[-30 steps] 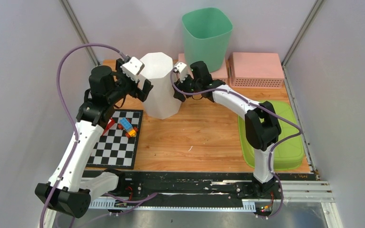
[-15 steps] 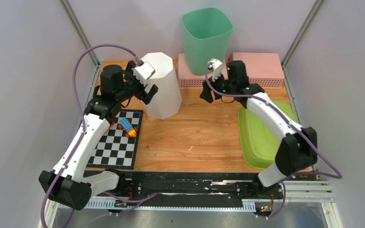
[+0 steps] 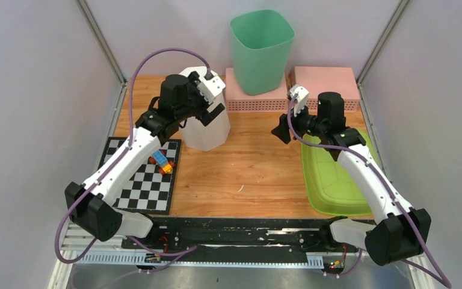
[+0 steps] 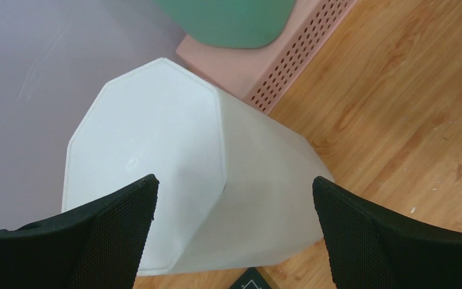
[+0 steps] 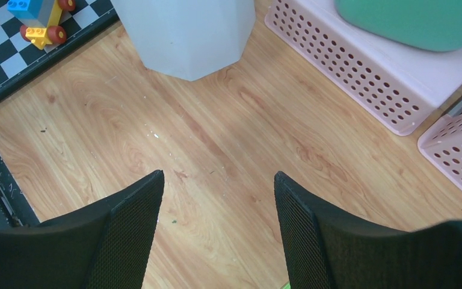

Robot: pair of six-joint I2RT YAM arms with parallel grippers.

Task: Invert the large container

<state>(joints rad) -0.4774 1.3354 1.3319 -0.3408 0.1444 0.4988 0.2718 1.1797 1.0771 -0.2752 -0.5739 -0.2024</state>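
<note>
The large container (image 3: 214,131) is a tall white octagonal tub at the back left of the wooden table. It stands with a closed flat face (image 4: 150,138) up and its wider end on the wood. My left gripper (image 3: 202,117) hovers over its top and near side, open wide, and its fingers do not touch it. In the left wrist view the left gripper (image 4: 233,180) has the tub's top edge between its pads. My right gripper (image 3: 281,127) is open to the right of the tub, well apart from it. The right gripper (image 5: 218,175) has only bare wood between its fingers, with the tub (image 5: 186,36) ahead.
A green bin (image 3: 261,48) sits on the pink perforated baskets (image 3: 325,87) at the back. A lime-green lid (image 3: 337,177) lies at the right under my right arm. A checkerboard (image 3: 141,183) with a toy car (image 3: 161,161) lies at the left.
My right gripper has pulled away from the tub to the right and opened slightly wider. My left gripper has swung right, over the tub's top. The tub has not moved.
</note>
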